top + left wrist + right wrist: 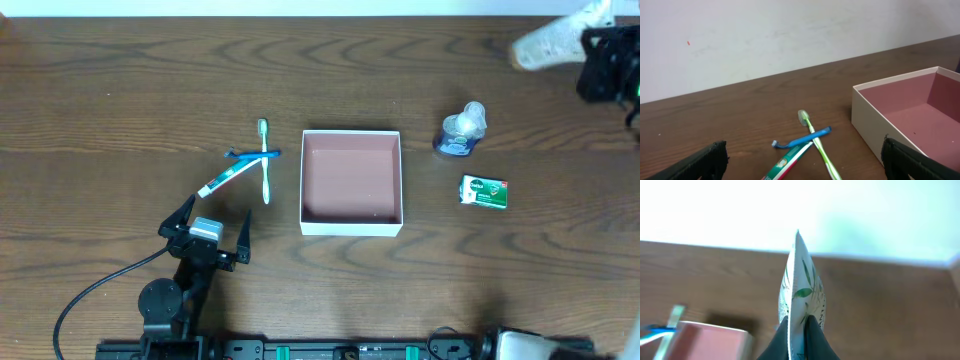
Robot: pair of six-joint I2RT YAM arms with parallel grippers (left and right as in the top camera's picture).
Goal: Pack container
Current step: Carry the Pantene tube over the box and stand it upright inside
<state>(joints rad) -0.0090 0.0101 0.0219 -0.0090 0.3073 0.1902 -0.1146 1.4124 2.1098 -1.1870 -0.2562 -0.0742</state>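
You see a brown wood table [120, 80] with grain. Your box [351, 227] looks like matt white card. The bottle [462, 132] is clear plastic. The pouch [800, 280] looks smooth.

It looked like a robotics lab bench, not a home. A bare dark wood-grain worktop [100, 80] stood against a plain white wall [765, 35]. A black cable [95, 285] trailed over it to a robot arm's base [160, 300], and a mounting rail [300, 350] ran along the near edge.

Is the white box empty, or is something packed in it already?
Empty: the shallow square white-walled box shows only bare reddish-brown floor in the overhead and left wrist views.
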